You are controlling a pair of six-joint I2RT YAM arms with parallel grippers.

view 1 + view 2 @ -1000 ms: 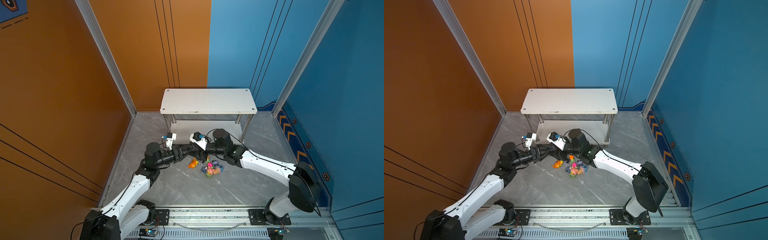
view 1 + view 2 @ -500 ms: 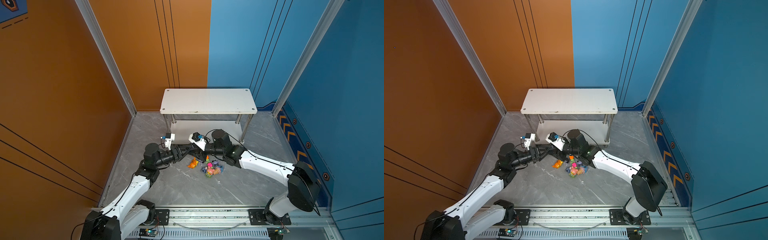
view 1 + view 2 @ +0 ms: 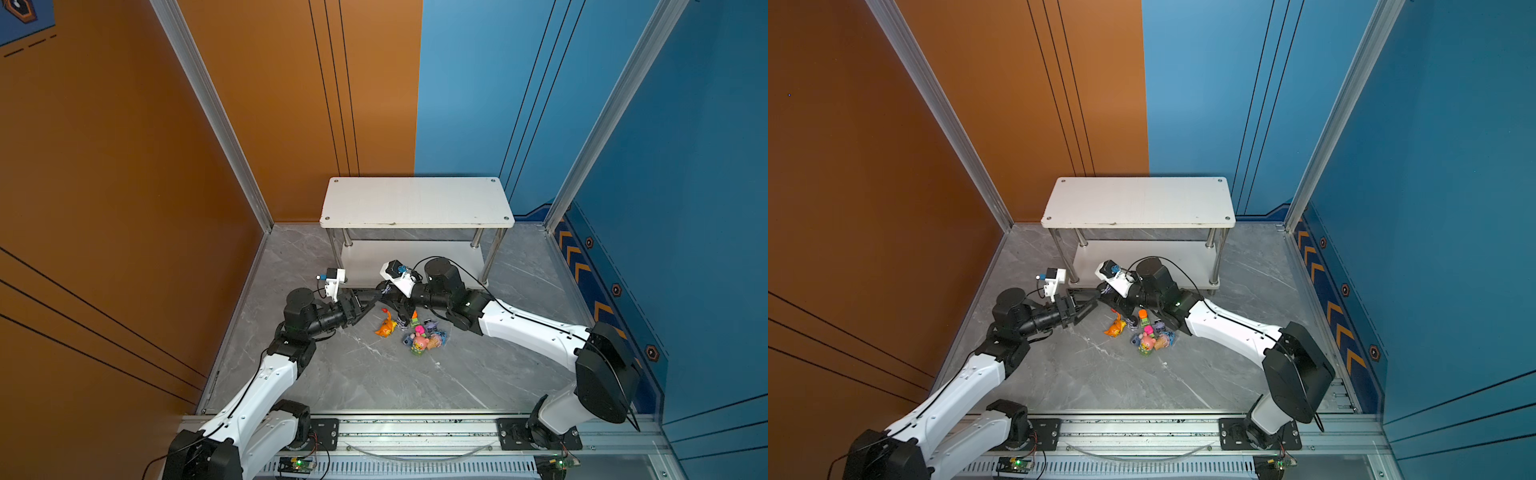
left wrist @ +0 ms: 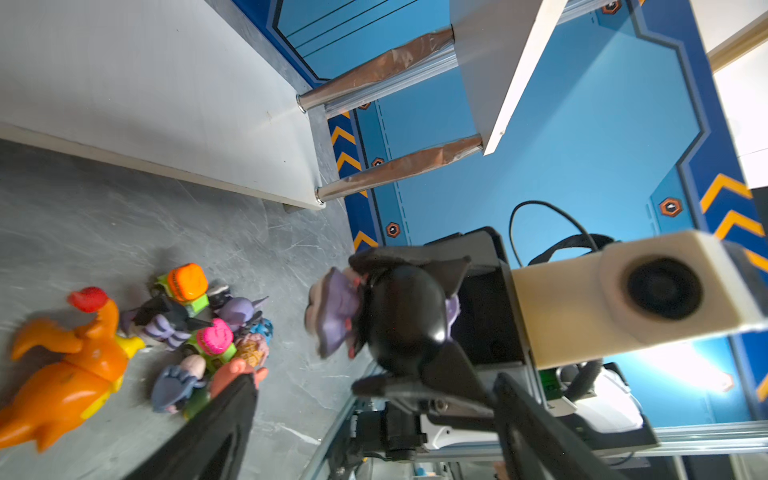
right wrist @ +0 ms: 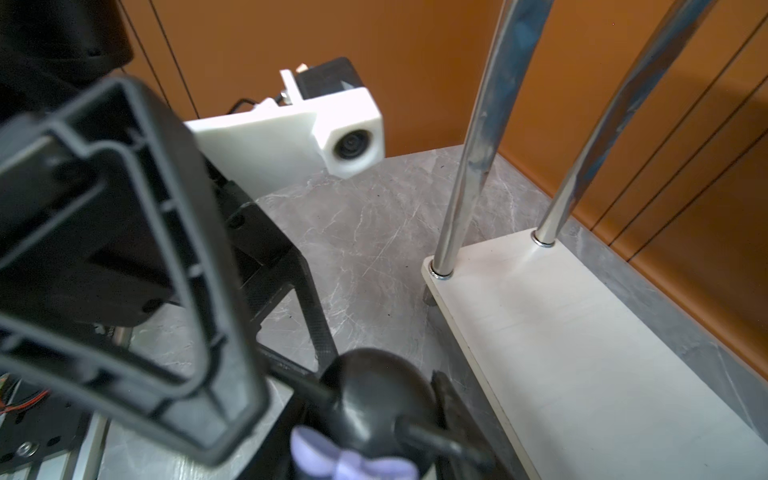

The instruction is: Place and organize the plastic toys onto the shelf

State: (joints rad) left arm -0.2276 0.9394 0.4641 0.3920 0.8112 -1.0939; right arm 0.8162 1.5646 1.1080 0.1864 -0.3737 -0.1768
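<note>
**Item 1. Shelf** (image 3: 415,203): two white boards on chrome posts (image 5: 465,166), standing at the back wall. No toy showed on either board.

**Item 2. Left gripper** (image 3: 376,300): held low before the lower board, its fingers spread wide and gripping nothing.

**Item 3. Right gripper** (image 4: 370,320): tip to tip with the left one, its fingers clamped on one toy.

**Item 4. Toy heap** (image 3: 419,336): lay on the grey floor (image 3: 374,386) near the shelf front, just below both grippers. The orange spiky creature (image 3: 386,328) lay at its left edge. Also in it were the pink bear (image 3: 420,343), the orange-topped green block (image 4: 187,282) and the pink-topped green block (image 4: 214,336). The remainder were too tangled to list.

**Item 5. Black-purple eared head** (image 5: 374,399): off the floor, pinched in the right gripper between the left one's open fingers.

**Hazards (judged):**
- The head looked round and glossy, so a pinch off its middle could let it slip out on the way to a board.
- The right arm stood close to a front post and might clip it.
- The lower left finger hung near the creature, and a careless withdrawal might scatter the heap.

**Markings:** orange chevrons (image 3: 571,249) and hexagon badges on the blue wall. No brand or lettering could be read.
</note>
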